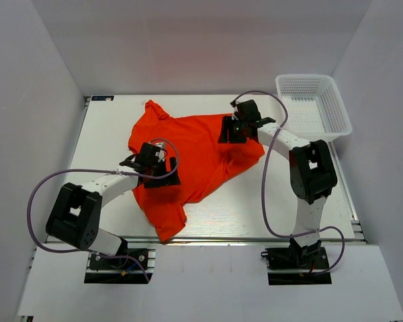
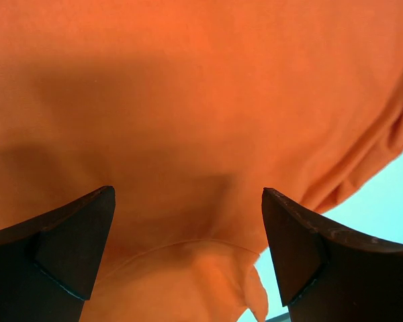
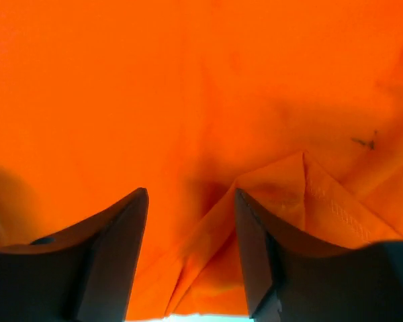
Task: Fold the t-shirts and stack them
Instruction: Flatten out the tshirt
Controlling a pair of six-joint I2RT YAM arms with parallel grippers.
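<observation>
One orange-red t-shirt (image 1: pixel 195 151) lies crumpled and partly folded over itself in the middle of the white table (image 1: pixel 107 127). My left gripper (image 1: pixel 166 176) hovers over the shirt's lower left part, jaws wide open with only fabric (image 2: pixel 188 134) below them. At the shirt's upper right edge my right gripper (image 1: pixel 230 131) stands partly open over a raised fold (image 3: pixel 282 188) of the cloth; nothing is pinched between its fingers (image 3: pixel 114 255).
A white mesh basket (image 1: pixel 314 107) stands at the back right corner of the table. Grey walls close in the sides and back. Purple cables loop from both arms.
</observation>
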